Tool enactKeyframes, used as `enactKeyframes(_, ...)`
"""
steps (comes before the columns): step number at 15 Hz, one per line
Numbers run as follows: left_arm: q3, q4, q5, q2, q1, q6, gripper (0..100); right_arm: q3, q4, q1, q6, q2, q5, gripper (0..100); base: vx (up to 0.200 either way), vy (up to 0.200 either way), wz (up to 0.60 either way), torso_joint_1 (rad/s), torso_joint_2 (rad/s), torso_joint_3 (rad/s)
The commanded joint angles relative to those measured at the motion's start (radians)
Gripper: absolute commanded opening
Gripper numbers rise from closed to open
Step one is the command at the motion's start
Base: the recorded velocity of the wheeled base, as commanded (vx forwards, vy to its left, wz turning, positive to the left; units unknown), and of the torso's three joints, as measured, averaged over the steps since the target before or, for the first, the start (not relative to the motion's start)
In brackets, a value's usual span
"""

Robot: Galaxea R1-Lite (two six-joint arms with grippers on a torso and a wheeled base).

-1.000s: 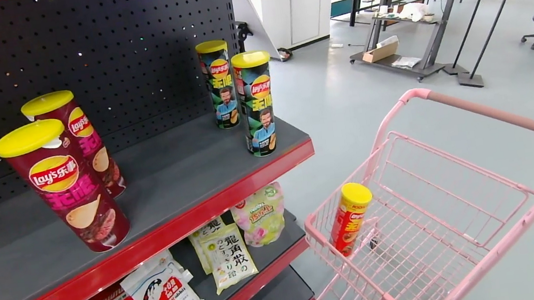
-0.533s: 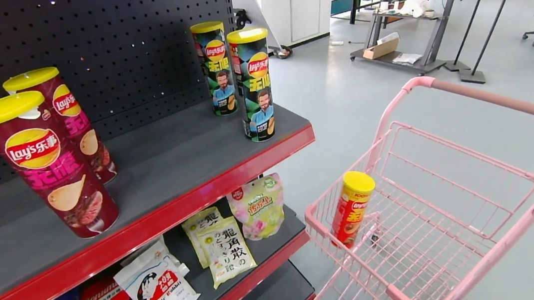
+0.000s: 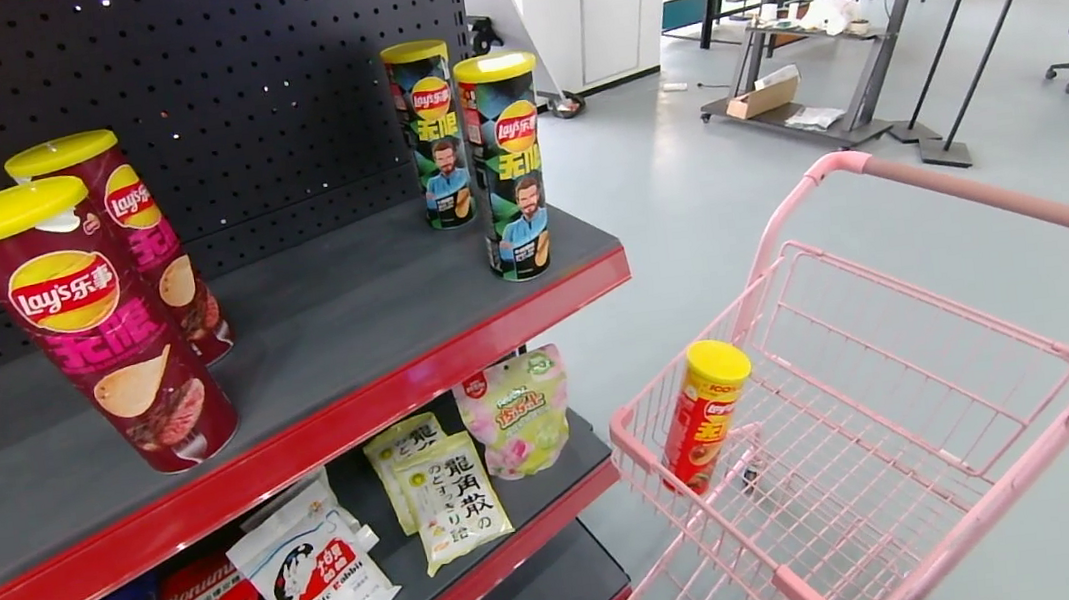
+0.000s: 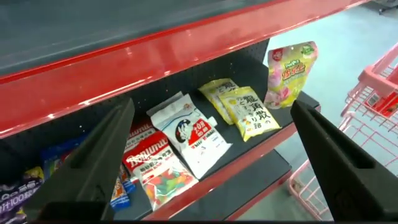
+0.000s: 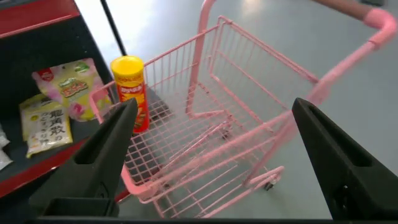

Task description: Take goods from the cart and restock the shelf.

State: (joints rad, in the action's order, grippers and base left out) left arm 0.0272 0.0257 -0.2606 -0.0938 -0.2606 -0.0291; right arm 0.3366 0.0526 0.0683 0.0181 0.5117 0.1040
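with left tool point(image 4: 212, 106) and right tool point(image 5: 214, 102) apart — lower the right squarely over the upright can point(image 3: 706, 416) at the cart's point(image 3: 979, 224) left wall.

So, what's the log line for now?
red can standing in cart | top shelf: two maroon cans, two green cans | both jaws open, empty

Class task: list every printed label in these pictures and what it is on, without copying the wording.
Logo, big characters: front maroon can, rear maroon can, top shelf.
Logo, characters, unreadable small print: front dark can, rear dark can.
Logo: red can in pink cart.
Bold wording: white bag, yellow packet, green pouch, lower shelf.
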Motion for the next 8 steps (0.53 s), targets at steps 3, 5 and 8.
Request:
enactKeyframes(3, 0.022, 0.04, 0.043, -0.003, -0.002, 0.0, 100, 0.064, 0.811, 0.274, 0.089, 1.17, -0.032, 100, 0.0, 0.0, 0.0, 0.0, 0.0, 0.0)
enactKeyframes(5, 0.022, 0.04, 0.049, -0.001, -0.002, 0.0, 100, 0.108, 0.911, 0.311, 0.094, 1.36, -0.038, 100, 0.0, 0.0, 0.0, 0.0, 0.0, 0.0)
enactKeyframes(8, 0.022, 0.04, 0.049, -0.001, 0.0, 0.015, 100, 0.174, 0.961, 0.329, 0.1, 1.489, -0.056, 100, 0.0, 0.0, 0.0, 0.0, 0.0, 0.0)
